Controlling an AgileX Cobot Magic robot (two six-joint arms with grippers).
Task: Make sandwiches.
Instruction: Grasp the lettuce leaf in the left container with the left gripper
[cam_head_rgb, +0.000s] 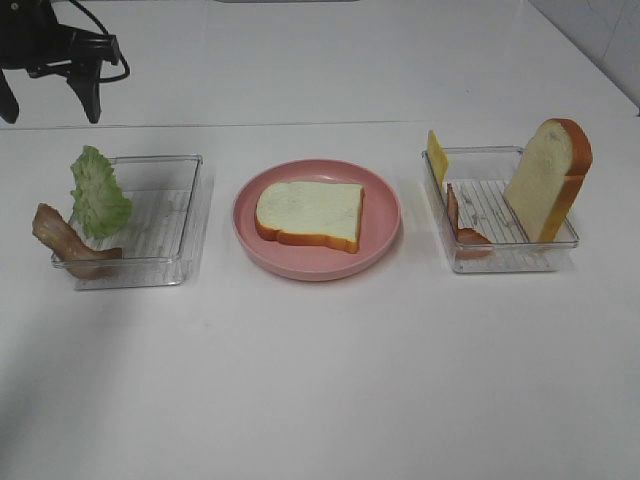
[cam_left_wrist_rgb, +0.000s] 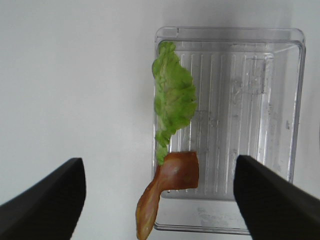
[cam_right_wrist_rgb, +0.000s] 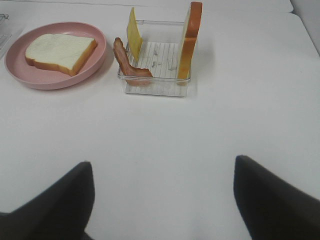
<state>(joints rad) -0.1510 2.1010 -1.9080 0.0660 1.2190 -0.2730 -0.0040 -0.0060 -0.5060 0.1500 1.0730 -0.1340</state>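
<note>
Item: white toy bread slice with orange-brown crust (cam_head_rgb: 310, 212), flat on the round pink plate (cam_head_rgb: 385, 235), mid white tabletop (cam_head_rgb: 320, 400).
Item: clear plastic left tray (cam_head_rgb: 170, 262), with a green lettuce leaf (cam_head_rgb: 98, 192) leaning at its wall and a brown-red bacon strip (cam_head_rgb: 60, 238) draped over its rim.
Item: clear plastic right tray (cam_head_rgb: 505, 262), holding an upright thick bread slice (cam_head_rgb: 548, 178), a yellow cheese slice (cam_head_rgb: 437, 155) on edge and a second bacon strip (cam_head_rgb: 465, 222).
My left jaws: spread wide, empty, above the left tray.
My right jaws: spread wide, empty, over the tabletop, short of the right tray.
</note>
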